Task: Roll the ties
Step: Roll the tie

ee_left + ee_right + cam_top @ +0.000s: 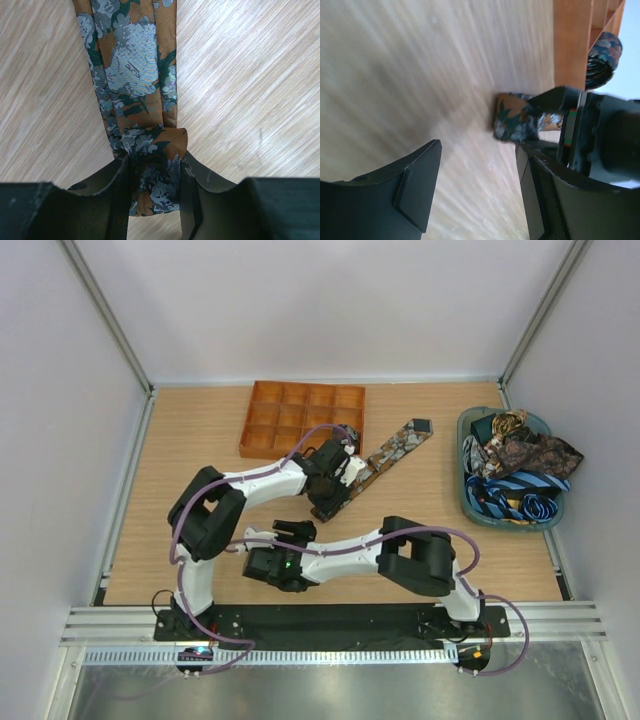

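Floral tie [135, 75], brown with blue-grey blooms, folded end clamped in left pincer [155, 172]; right pincer [479, 150] gapes.

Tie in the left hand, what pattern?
Tie: brown, blue-grey flowers, green leaves; left wrist view.

Bright even light; tie [135, 75] sharp, right wrist view blurred.

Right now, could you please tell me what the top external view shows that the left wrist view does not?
Only top external: the orange gridded tray, the basket of loose ties, the open right tool. Only left wrist: the floral brown tie folded over at its end between the fingers. Both: the left tool shut on that tie, the table.
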